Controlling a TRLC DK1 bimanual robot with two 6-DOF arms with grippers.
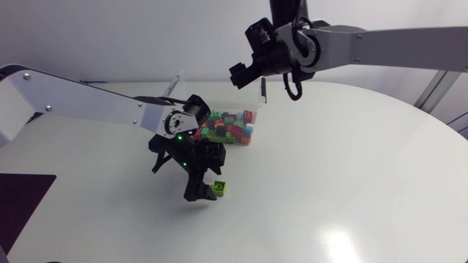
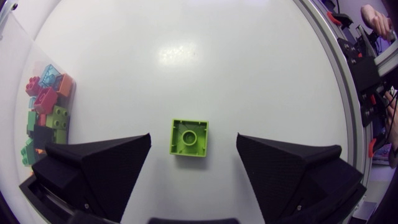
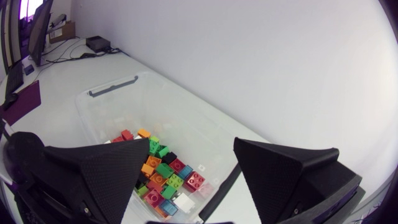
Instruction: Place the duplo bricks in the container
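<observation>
A clear plastic container [image 1: 256, 120] stands on the white table [image 1: 351, 168]. It holds a loose heap of duplo bricks [image 1: 228, 128] in red, green, orange, pink, pale blue and black. In the head view the heap is packed toward the container's right end, and the rest of the tub looks bare.

One lime green duplo brick [image 1: 219, 188] lies on the table outside the container, near its front side. The left gripper [image 1: 205, 191] is over this brick.

The left wrist view shows the lime green duplo brick [image 2: 189, 137] square on. The face turned to the camera has a single round ring in its middle. The left gripper [image 2: 193, 138] has its fingers spread wide, one on each side of the brick, with bare table showing between each finger and the brick. Beside one finger, the container [image 2: 22, 62] and some of its duplo bricks [image 2: 46, 106] are seen through the clear wall.

The right wrist view looks down into the container [image 3: 124, 93], which the head view sees only from the side. Its duplo bricks [image 3: 165, 177] sit in the corner nearest the right gripper [image 3: 192, 149], and a dark handle runs along the far rim. This gripper's fingers are spread apart with nothing between them. In the head view the right gripper [image 1: 247, 55] hangs above the container's right end.
</observation>
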